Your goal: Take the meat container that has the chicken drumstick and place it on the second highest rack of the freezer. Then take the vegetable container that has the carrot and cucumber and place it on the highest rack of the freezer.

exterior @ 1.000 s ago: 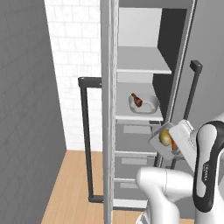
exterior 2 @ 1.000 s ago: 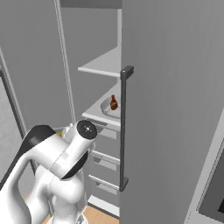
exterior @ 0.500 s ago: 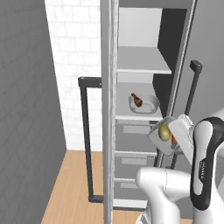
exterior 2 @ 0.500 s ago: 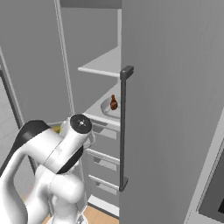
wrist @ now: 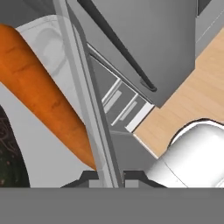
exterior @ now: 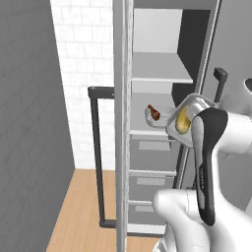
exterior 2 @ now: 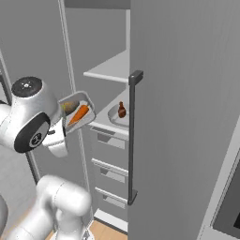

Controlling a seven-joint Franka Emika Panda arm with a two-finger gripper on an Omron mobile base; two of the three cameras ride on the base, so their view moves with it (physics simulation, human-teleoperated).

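The vegetable container [exterior 2: 78,112] hangs tilted in front of the open freezer [exterior: 157,29]. In it lie the carrot [exterior 2: 78,114] and the cucumber [exterior: 182,122]. My gripper [wrist: 108,178] is shut on its rim; the carrot [wrist: 43,96] lies close beside the fingers. The container [exterior: 191,121] is level with the second highest rack [exterior: 142,125], just outside it. On that rack stands the meat container [exterior 2: 117,115] with the chicken drumstick [exterior 2: 121,109]. The highest rack [exterior: 160,69] above is bare.
The freezer's left door stands open with a long dark handle [exterior: 96,157]. The right door [exterior 2: 187,117] with its bar handle [exterior 2: 133,136] is close beside the arm. Drawers [exterior: 152,172] lie under the racks. A dark oven window [exterior 2: 230,201] shows lower right.
The arm has lifted the vegetable container from drawer height up to the level of the second highest rack. The meat container has not moved.
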